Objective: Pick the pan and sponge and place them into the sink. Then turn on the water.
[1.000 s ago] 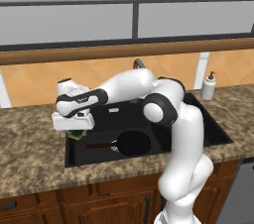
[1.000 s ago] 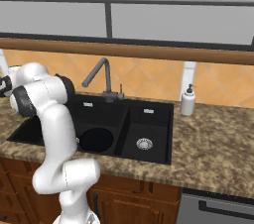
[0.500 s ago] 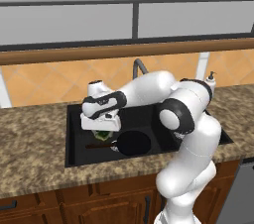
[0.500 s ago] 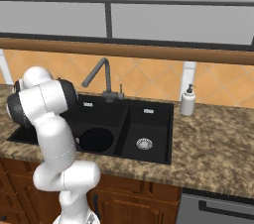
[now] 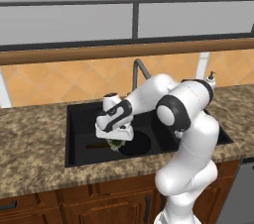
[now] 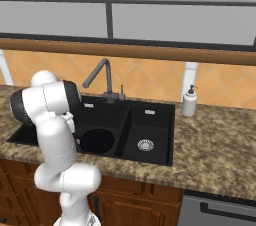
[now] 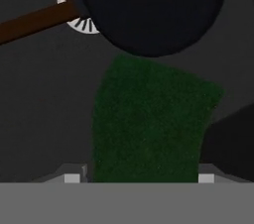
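Between the two fingertips of my gripper (image 7: 139, 178) sits the dark green sponge (image 7: 151, 124), and the gripper is shut on it. In the left base view the gripper (image 5: 117, 140) hangs over the large basin of the black sink (image 5: 74, 114), with the sponge (image 5: 116, 143) showing green under the hand. The black pan (image 7: 151, 5) lies in that basin just beyond the sponge, its brown handle (image 7: 34, 22) crossing the silver drain (image 7: 74, 0). From the base views the pan (image 5: 136, 143) (image 6: 97, 141) rests flat on the basin floor.
A dark gooseneck faucet (image 6: 102, 72) stands behind the sink (image 6: 150, 120), with no stream under it. The smaller basin has a round silver drain (image 6: 145, 145). A white soap dispenser (image 6: 189, 102) stands on the speckled counter (image 6: 220, 145) to the right.
My arm has swung right, carrying the sponge from above the sink's left edge to over the large basin beside the pan. The pan has not moved.
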